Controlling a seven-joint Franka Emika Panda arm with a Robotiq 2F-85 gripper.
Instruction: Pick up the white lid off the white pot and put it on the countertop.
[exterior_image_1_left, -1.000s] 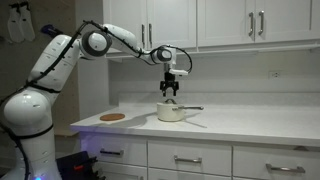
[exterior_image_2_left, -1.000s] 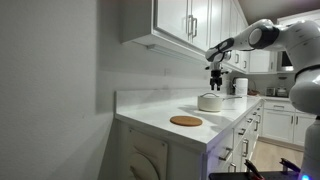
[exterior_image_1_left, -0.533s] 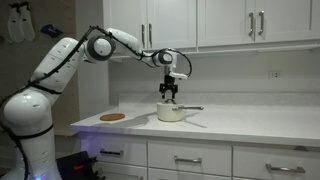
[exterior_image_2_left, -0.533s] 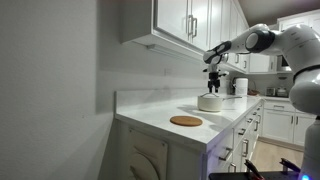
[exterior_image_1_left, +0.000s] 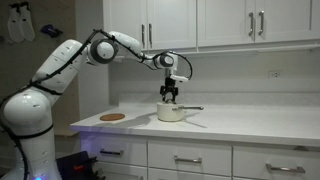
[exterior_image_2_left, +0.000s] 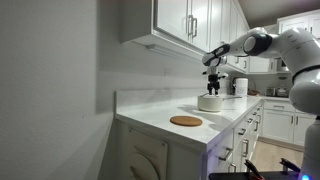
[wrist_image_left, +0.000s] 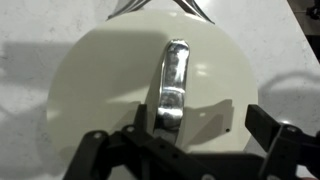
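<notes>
The white pot (exterior_image_1_left: 172, 113) stands on the countertop (exterior_image_1_left: 250, 126) with its thin handle pointing sideways, and the white lid (exterior_image_1_left: 170, 104) is on it. Both also show in an exterior view: the pot (exterior_image_2_left: 210, 103) and the lid (exterior_image_2_left: 210, 96). My gripper (exterior_image_1_left: 170, 97) hangs just above the lid, also seen from the other side (exterior_image_2_left: 213, 90). In the wrist view the cream lid (wrist_image_left: 105, 90) fills the frame with its shiny metal handle (wrist_image_left: 172, 85) at the centre. My gripper (wrist_image_left: 185, 145) is open, with its fingers on either side of the handle, and is empty.
A flat reddish-brown round disc (exterior_image_1_left: 113, 117) lies on the counter beside the pot, also seen in an exterior view (exterior_image_2_left: 186, 121). White wall cabinets (exterior_image_1_left: 200, 22) hang above. Drawers with bar handles (exterior_image_1_left: 186, 159) sit below. An appliance (exterior_image_2_left: 240, 87) stands behind the pot.
The arm has shifted its links and the gripper has come down slightly over the lid. Pot and lid have not moved.
</notes>
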